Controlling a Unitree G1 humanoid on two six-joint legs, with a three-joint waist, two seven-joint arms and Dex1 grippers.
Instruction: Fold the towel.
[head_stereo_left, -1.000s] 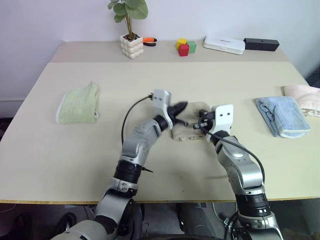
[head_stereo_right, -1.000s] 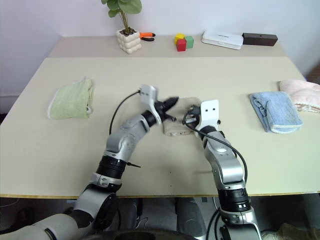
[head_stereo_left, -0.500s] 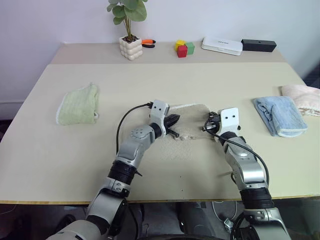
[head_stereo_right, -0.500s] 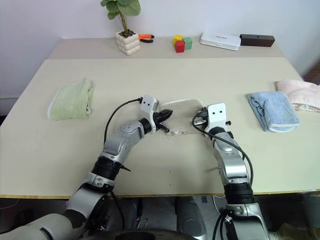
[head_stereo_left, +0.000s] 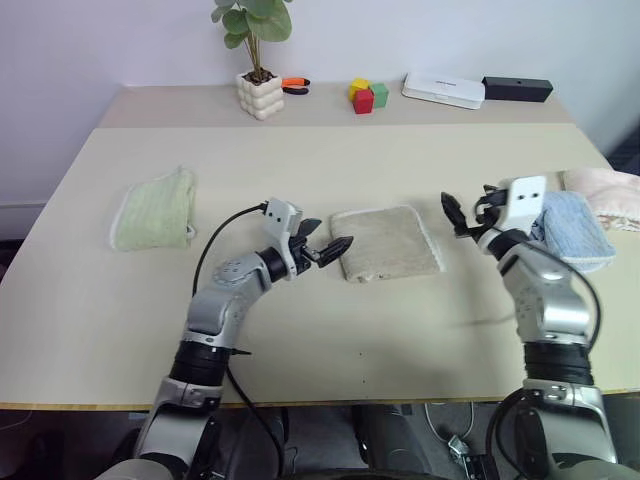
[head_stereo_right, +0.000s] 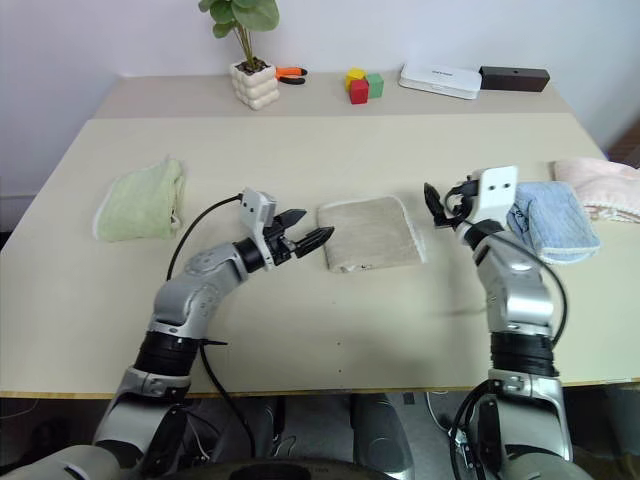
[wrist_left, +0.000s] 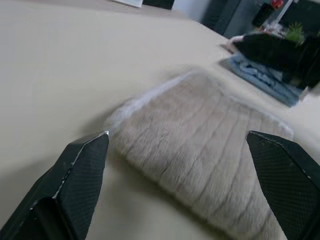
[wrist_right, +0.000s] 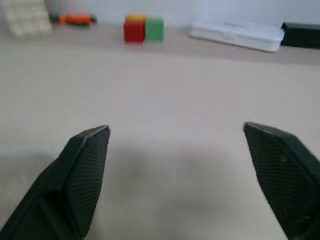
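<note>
On the table (head_stereo_left: 330, 330), near its middle, the towel (head_stereo_left: 385, 243) lies flat as a folded beige rectangle, free of both claws; just beside its left edge the left gripper (head_stereo_left: 325, 240) hovers with its fingers spread wide, empty; off the towel's right side the right gripper (head_stereo_left: 458, 216) is likewise released and empty, in front of a blue cloth (head_stereo_left: 578, 228); a green cloth (head_stereo_left: 157, 208) lies well apart, far left.
</note>
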